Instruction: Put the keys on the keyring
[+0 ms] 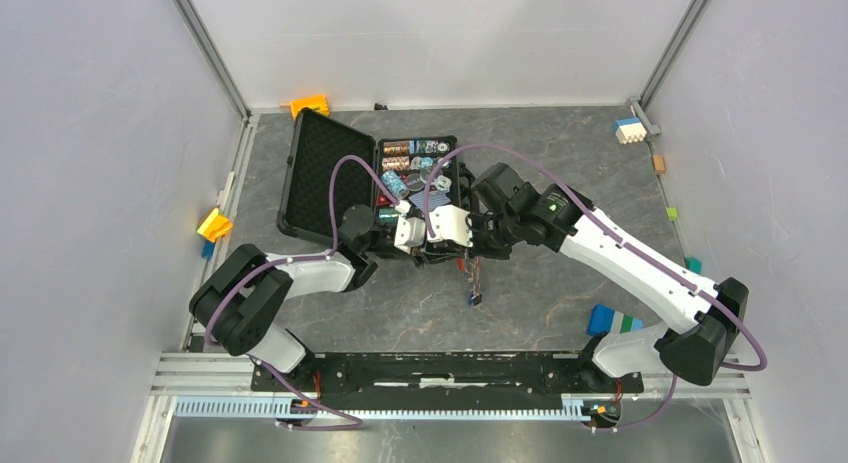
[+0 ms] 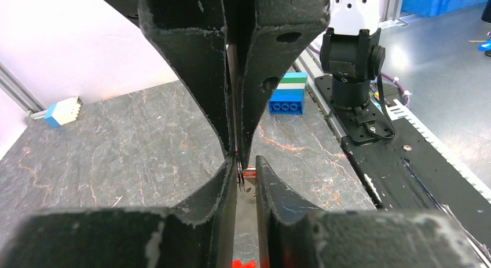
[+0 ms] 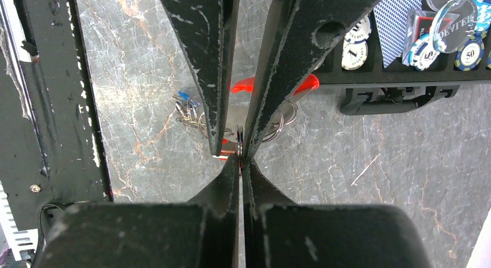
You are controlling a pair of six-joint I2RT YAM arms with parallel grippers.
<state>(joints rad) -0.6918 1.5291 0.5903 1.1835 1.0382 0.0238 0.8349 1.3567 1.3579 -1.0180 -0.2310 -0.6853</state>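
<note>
My two grippers meet tip to tip in front of the open case, held above the table. My right gripper (image 3: 240, 162) (image 1: 440, 249) is shut on the edge of the thin silvery keyring (image 3: 239, 142) (image 2: 239, 171). My left gripper (image 2: 247, 164) (image 1: 426, 249) faces it with its jaws a narrow gap apart, and a small red piece (image 2: 250, 172), which looks like the red key, spans that gap. More rings (image 3: 280, 122), the long red tag (image 3: 244, 86) and the blue key (image 3: 184, 96) (image 1: 473, 298) hang below the grippers.
A black case (image 1: 325, 173) lies open behind the grippers, holding poker chips (image 3: 354, 48) and cards. A blue-green block (image 1: 612, 321) (image 2: 288, 93) sits near the right arm's base. A white-blue block (image 1: 629, 130) is at the far right, and yellow blocks (image 1: 213, 224) are by the left wall.
</note>
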